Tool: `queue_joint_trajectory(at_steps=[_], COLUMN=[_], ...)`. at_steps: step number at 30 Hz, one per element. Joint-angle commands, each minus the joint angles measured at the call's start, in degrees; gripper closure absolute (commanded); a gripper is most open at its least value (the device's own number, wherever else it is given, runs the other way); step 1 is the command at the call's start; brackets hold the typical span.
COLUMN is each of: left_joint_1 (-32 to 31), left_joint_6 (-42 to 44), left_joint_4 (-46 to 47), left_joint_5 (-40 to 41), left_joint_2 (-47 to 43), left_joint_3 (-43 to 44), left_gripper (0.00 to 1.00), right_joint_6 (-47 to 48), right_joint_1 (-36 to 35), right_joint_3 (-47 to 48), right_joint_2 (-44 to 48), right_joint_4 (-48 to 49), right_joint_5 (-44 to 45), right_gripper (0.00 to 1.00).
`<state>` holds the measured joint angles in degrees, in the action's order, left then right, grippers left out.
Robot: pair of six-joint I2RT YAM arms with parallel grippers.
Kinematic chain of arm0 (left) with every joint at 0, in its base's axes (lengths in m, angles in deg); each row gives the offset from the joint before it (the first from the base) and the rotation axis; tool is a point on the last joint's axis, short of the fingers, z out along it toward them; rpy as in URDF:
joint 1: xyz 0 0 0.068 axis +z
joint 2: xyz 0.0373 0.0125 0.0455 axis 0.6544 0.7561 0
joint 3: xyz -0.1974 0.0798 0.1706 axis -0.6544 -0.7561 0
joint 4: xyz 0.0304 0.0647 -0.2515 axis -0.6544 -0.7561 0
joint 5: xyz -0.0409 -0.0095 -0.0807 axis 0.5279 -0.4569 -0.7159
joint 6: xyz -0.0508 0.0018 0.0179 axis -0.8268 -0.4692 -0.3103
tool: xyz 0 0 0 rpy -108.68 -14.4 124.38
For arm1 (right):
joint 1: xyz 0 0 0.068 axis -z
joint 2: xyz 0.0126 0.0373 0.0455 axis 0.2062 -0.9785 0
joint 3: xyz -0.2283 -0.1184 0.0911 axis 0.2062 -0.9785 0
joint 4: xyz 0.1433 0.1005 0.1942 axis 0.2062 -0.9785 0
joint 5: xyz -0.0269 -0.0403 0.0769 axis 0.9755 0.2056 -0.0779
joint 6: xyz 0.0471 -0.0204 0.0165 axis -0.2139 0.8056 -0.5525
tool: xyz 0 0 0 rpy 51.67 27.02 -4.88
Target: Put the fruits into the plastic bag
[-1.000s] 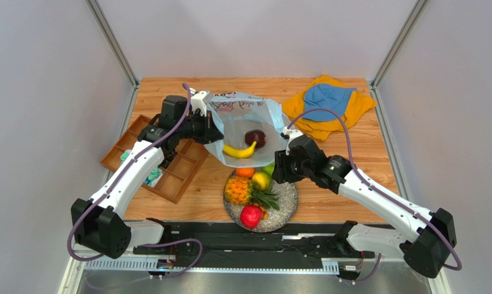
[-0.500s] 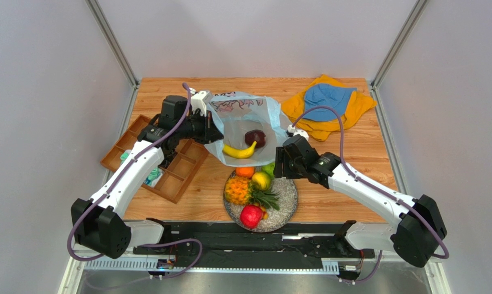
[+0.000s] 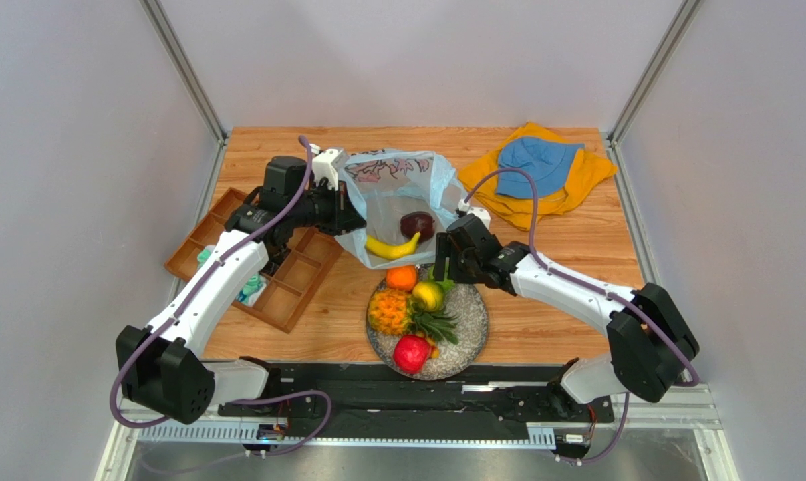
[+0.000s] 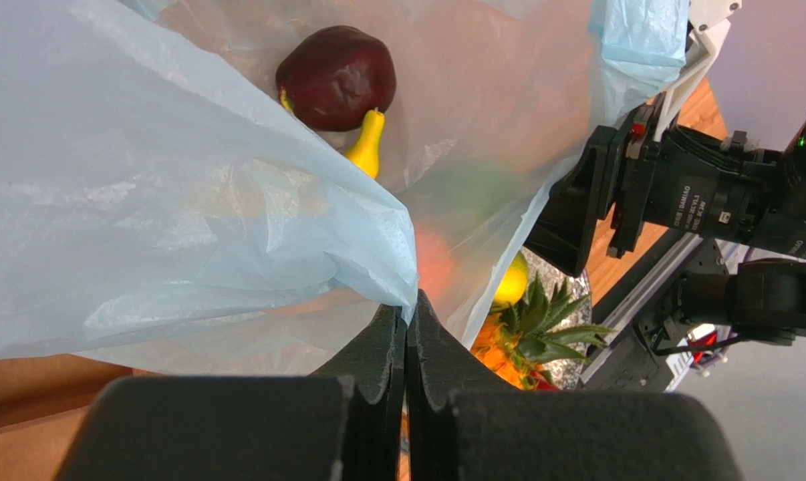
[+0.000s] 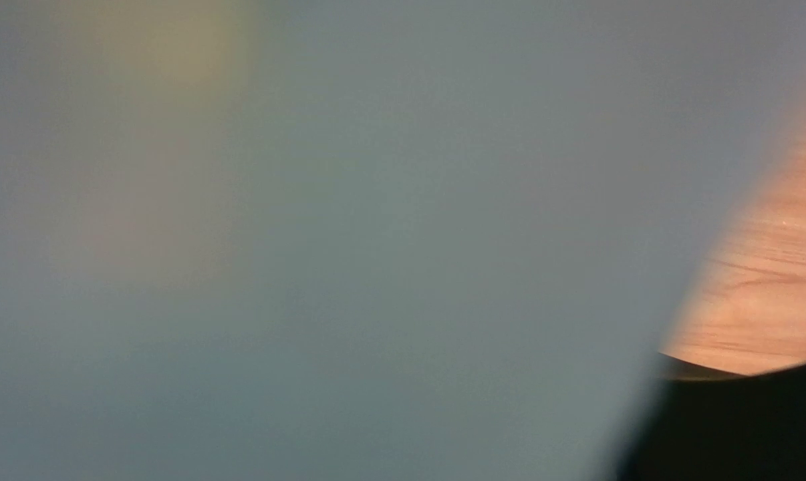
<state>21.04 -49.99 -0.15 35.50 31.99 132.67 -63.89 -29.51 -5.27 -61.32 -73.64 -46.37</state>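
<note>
L hand (image 4: 407, 319): shut tight, pinching plastic bag (image 3: 397, 185) rim.
R hand (image 3: 443, 263): at far rim of plate (image 3: 474, 323), by bag mouth. Wrist cam smothered by what looks like bag film, so can't tell finger spread or any hold.
In bag: banana (image 3: 390, 246), maroon fruit (image 3: 417, 225).
On plate: orange (image 3: 402, 278), yellow-green fruit (image 3: 428, 295), pineapple (image 3: 389, 312), red apple (image 3: 411, 354).
Key relation: orange and yellow-green fruit sit just beside my R hand, bag just beyond them. R arm is nearer; L is busy.

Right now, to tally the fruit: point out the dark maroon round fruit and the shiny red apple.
dark maroon round fruit (image 3: 417, 224), top external view, centre of its body.
shiny red apple (image 3: 411, 353), top external view, centre of its top.
</note>
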Motion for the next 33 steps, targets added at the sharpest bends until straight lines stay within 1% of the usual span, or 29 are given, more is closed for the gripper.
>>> queue_joint_trajectory(at_steps=[1,10,16,19,20,22,25,28,33], left_joint_1=[0.2,0.2,0.2,0.2,0.2,0.2,0.2,0.2,0.2], left_joint_6=[0.3,0.4,0.3,0.3,0.4,0.3,0.4,0.3,0.3], left_joint_4=[0.5,0.5,0.5,0.5,0.5,0.5,0.5,0.5,0.5], left_joint_5=[-0.6,-0.6,-0.8,-0.7,-0.8,-0.6,-0.6,-0.8,-0.8], left_joint_2=[-2.1,-2.3,-2.2,-2.0,-2.0,-1.9,-1.8,-1.7,-1.6], left_joint_3=[1.4,1.4,1.4,1.4,1.4,1.4,1.4,1.4,1.4], left_gripper=[1.00,1.00,1.00,1.00,1.00,1.00,1.00,1.00,1.00], right_joint_6=[-0.8,-0.7,0.0,-0.1,0.0,0.3,1.1,1.7,4.2], right_joint_1=[0.2,0.2,0.2,0.2,0.2,0.3,0.2,0.3,0.1], right_joint_3=[2.7,4.8,3.3,3.5,3.6,3.4,3.2,2.4,-0.4], right_joint_2=[-0.6,-6.1,-7.3,-8.5,-8.7,-8.4,-7.2,-5.1,0.8], right_joint_4=[5.9,4.4,5.3,5.5,5.6,5.4,5.1,4.8,7.1], right_joint_5=[0.7,2.4,2.5,1.8,1.8,1.9,2.9,3.8,2.7], right_gripper=[0.24,0.23,0.24,0.29,0.38,0.48,0.57,0.63,0.64])
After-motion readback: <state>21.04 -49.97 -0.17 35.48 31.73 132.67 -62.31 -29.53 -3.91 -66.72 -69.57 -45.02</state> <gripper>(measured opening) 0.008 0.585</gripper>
